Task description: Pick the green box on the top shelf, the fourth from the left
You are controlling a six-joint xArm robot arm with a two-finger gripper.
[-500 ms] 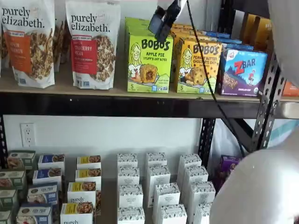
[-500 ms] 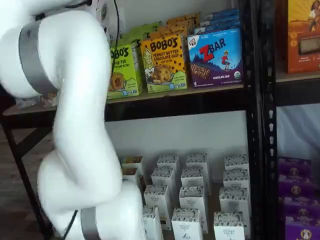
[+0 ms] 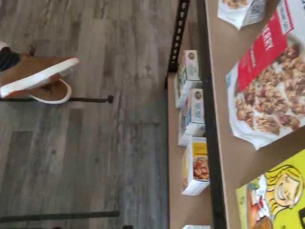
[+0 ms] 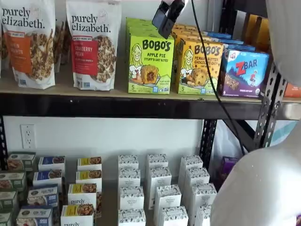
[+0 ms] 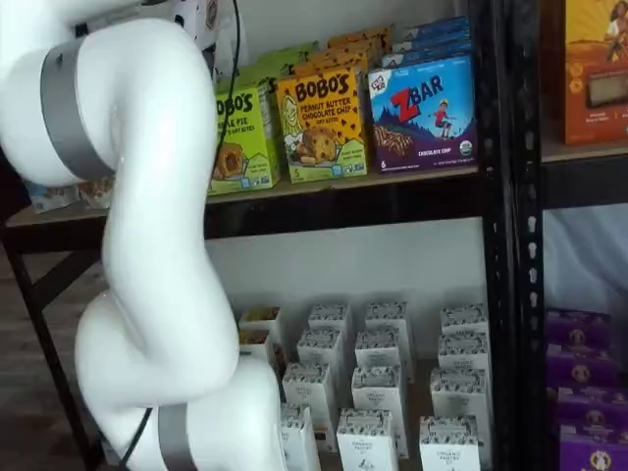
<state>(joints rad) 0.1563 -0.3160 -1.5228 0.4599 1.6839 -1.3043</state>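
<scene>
The green box (image 4: pixel 150 63) is a lime-green Bobo's Apple Pie carton. It stands upright at the front of a row of like cartons on the top shelf (image 4: pixel 141 104). It also shows in a shelf view (image 5: pixel 242 139), partly behind the white arm, and in the wrist view (image 3: pixel 276 198) as a yellow-green corner. My gripper (image 4: pixel 165 19) hangs from the upper edge just above the box's upper right corner. Only dark fingers show, side-on, with no clear gap. Nothing is in them.
A yellow-orange Bobo's box (image 4: pixel 199 66) and a blue Zbar box (image 4: pixel 243 71) stand right of the green box. Granola bags (image 4: pixel 93 44) stand to its left. Small white cartons (image 4: pixel 157 188) fill the shelf below. The white arm (image 5: pixel 147 245) covers much of a shelf view.
The gripper has moved up a little and slightly right, away from the green box's top. The arm has shifted with it. The boxes have not moved.
</scene>
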